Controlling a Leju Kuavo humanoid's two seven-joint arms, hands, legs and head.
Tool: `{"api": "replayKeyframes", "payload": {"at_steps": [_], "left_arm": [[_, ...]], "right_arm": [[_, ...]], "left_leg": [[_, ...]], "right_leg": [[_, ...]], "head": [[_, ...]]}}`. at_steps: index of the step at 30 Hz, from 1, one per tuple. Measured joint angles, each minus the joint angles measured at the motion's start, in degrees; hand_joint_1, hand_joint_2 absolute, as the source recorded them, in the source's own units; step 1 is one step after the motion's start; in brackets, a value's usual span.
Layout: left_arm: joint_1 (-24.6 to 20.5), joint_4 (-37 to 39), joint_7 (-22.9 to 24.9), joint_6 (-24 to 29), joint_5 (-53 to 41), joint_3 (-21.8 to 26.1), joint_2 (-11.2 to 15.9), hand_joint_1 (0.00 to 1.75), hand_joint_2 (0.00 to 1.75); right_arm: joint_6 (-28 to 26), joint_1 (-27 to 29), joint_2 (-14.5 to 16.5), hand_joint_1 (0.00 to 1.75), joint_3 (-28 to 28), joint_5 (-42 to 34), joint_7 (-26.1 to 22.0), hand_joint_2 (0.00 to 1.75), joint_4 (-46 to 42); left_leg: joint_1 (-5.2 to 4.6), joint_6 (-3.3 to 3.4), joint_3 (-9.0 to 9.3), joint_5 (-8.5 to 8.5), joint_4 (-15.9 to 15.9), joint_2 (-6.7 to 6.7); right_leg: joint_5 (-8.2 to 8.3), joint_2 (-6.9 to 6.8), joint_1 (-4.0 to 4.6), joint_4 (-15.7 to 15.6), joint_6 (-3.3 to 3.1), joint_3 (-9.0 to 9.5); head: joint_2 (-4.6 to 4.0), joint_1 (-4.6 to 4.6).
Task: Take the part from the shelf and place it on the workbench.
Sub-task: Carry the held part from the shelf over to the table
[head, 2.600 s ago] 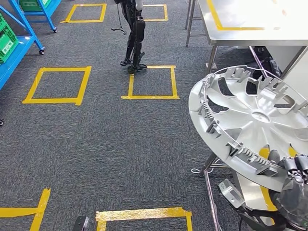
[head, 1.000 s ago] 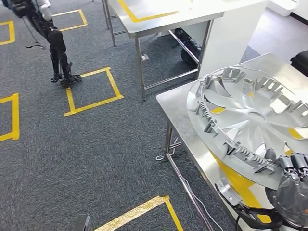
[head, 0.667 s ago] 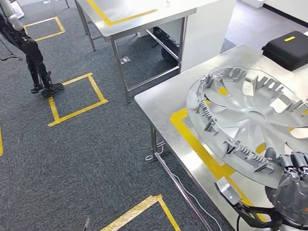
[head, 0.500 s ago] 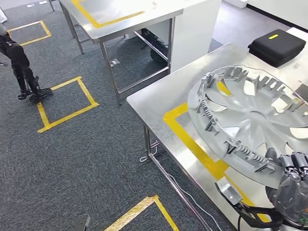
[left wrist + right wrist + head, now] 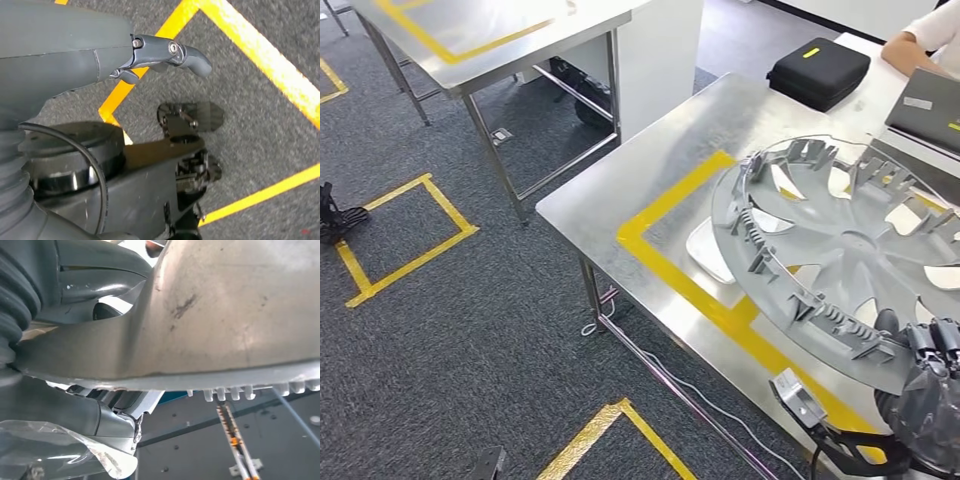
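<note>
The right hand [image 5: 927, 385] grips the silver wheel cover [image 5: 848, 250] at its rim, at about 5 o'clock, holding it above the steel workbench [image 5: 622, 190]. Lower it flat inside the yellow tape [image 5: 675, 275]. The left hand [image 5: 166, 50] hangs with fingers apart, holding nothing.

the workbench [image 5: 652, 180] is occupying the centre and right of the head view. the part [image 5: 841, 250] is sitting above its right portion, with the right hand [image 5: 927, 395] gripping its rim at lower right. a case [image 5: 818, 72] is lying at upper right, a second table [image 5: 471, 40] at upper left.
</note>
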Motion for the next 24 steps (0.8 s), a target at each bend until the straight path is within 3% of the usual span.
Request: {"api": "replayKeyframes", "payload": {"at_steps": [1, 3, 5, 7, 8, 9, 10, 11, 12, 14, 16, 18, 19, 21, 22, 24], "left_arm": [[0.0, 0.0, 0.1, -0.1, 0.1, 0.2, 0.0, 0.00, 1.75], [-0.1, 0.0, 0.2, -0.1, 0.1, 0.5, 0.0, 0.00, 1.75], [-0.2, 0.0, 0.3, -0.3, 0.2, 0.6, 0.1, 0.00, 1.75], [-0.1, 0.0, 0.6, -0.6, 0.3, 0.7, 0.1, 0.00, 1.75], [0.0, 0.0, 0.7, -0.7, 0.3, 0.7, 0.1, 0.00, 1.75], [0.1, 0.0, 0.8, -0.7, 0.3, 0.7, 0.1, 0.00, 1.75], [0.2, 0.0, 0.9, -0.8, 0.3, 0.7, 0.2, 0.00, 1.75], [0.2, 0.0, 1.0, -0.9, 0.3, 0.8, 0.2, 0.00, 1.75], [0.2, 0.0, 1.0, -1.0, 0.2, 0.8, 0.3, 0.00, 1.75], [0.2, 0.0, 0.8, -1.3, -0.1, 0.8, 0.6, 0.00, 1.75], [0.2, 0.0, 0.5, -1.4, -0.5, 0.8, 0.8, 0.00, 1.75], [0.1, 0.0, 0.3, -1.5, -0.9, 0.8, 0.9, 0.00, 1.75], [0.0, 0.0, 0.2, -1.5, -1.1, 0.8, 1.0, 0.00, 1.75], [0.0, 0.0, 0.1, -1.6, -1.5, 0.8, 1.0, 0.00, 1.75], [0.0, 0.0, 0.1, -1.7, -1.6, 0.8, 1.1, 0.00, 1.75], [0.2, 0.0, 0.1, -1.7, -1.7, 0.8, 1.1, 0.00, 1.75]], "right_arm": [[0.0, 0.0, 0.0, 1.75, 0.0, 0.0, 0.1, 1.75, 0.0], [0.0, 0.1, 0.0, 1.75, 0.0, 0.0, 0.1, 1.75, 0.0], [0.0, 0.0, 0.0, 1.75, 0.0, 0.0, 0.2, 1.75, 0.0], [0.0, -0.1, 0.0, 1.75, 0.2, 0.0, 0.2, 1.75, 0.0], [0.0, -0.1, 0.0, 1.75, 0.3, 0.0, 0.2, 1.75, 0.0], [0.0, -0.1, 0.0, 1.75, 0.3, 0.0, 0.2, 1.75, 0.0], [0.0, -0.1, 0.0, 1.75, 0.3, 0.0, 0.2, 1.75, 0.1], [0.0, -0.1, 0.0, 1.75, 0.3, 0.1, 0.2, 1.75, 0.1], [0.0, -0.1, -0.1, 1.75, 0.3, 0.1, 0.3, 1.75, 0.1], [0.0, 0.0, -0.1, 1.75, 0.4, 0.1, 0.5, 1.75, 0.1], [0.0, 0.0, -0.1, 1.75, 0.4, 0.1, 0.8, 1.75, 0.1], [0.0, 0.2, -0.1, 1.75, 0.4, 0.1, 1.0, 1.75, 0.1], [0.0, 0.4, -0.1, 1.75, 0.3, 0.1, 1.0, 1.75, 0.1], [0.0, 0.4, -0.1, 1.75, 0.3, 0.0, 1.0, 1.75, 0.1], [0.0, 0.4, -0.1, 1.75, 0.3, 0.0, 1.0, 1.75, 0.1], [0.0, 0.3, -0.1, 1.75, 0.3, 0.0, 1.0, 1.75, 0.1]], "left_leg": [[-0.14, -0.22, 0.04, -0.06, 0.1, 0.38], [-0.11, -0.64, 0.12, -0.22, 0.2, 1.07], [0.15, -1.20, -0.46, -1.86, 2.1, -0.38], [0.35, -1.53, -3.18, -5.61, 8.8, -3.03], [0.38, -1.54, -5.03, -7.37, 13.0, -3.69], [0.38, -1.49, -6.52, -8.36, 16.2, -3.96], [0.37, -1.37, -7.18, -8.15, 17.5, -4.06], [0.37, -1.17, -6.82, -6.74, 16.3, -4.21], [0.36, -0.88, -5.48, -4.47, 13.1, -4.70], [0.46, -0.28, -2.23, -0.73, 5.3, -7.24], [0.48, -0.05, -0.68, -0.06, 1.5, -9.00], [0.50, 0.07, -0.53, -0.19, 0.8, -8.23], [0.59, 0.30, -0.49, 0.02, 0.5, -7.59], [0.78, 0.80, -0.39, 0.44, -0.2, -6.13], [0.67, 0.94, -0.38, 0.48, -0.3, -5.38], [0.52, 1.01, -0.43, 0.41, -0.2, -3.75]], "right_leg": [[-0.18, -0.10, 0.15, -0.6, -0.28, 0.31], [0.09, 1.06, 0.10, -0.5, -0.92, 0.22], [0.29, 2.10, -0.06, -0.6, -1.61, 0.19], [0.43, 3.23, -0.13, -0.7, -2.15, 0.17], [0.45, 3.91, -0.08, -0.7, -2.32, 0.13], [0.48, 4.65, -0.01, -0.6, -2.40, 0.11], [0.50, 5.43, 0.07, -0.6, -2.45, 0.11], [0.51, 6.22, 0.12, -0.5, -2.47, 0.12], [0.51, 7.04, 0.15, -0.4, -2.46, 0.16], [0.53, 8.52, 0.16, -0.3, -2.34, 0.09], [0.74, 9.77, -0.02, -0.1, -1.82, -0.44], [1.02, 10.78, -0.24, -0.2, -1.05, -1.16], [0.84, 10.14, -0.19, 0.0, -0.76, -1.58], [-1.18, 7.12, 0.03, 3.1, -0.30, -3.45], [-2.97, 5.27, 0.08, 6.5, -0.13, -4.98], [-5.96, 3.90, 0.01, 13.5, 0.20, -8.22]], "head": [[0.00, -0.04], [0.00, -0.11], [0.00, -0.25], [0.00, -0.47], [0.00, -0.52], [0.00, -0.53], [0.00, -0.53], [0.00, -0.52], [0.00, -0.52], [0.00, -0.49], [0.00, -0.54], [0.00, -0.63], [0.00, -0.55], [0.00, -0.15], [0.00, 0.06], [0.00, 0.21]]}}
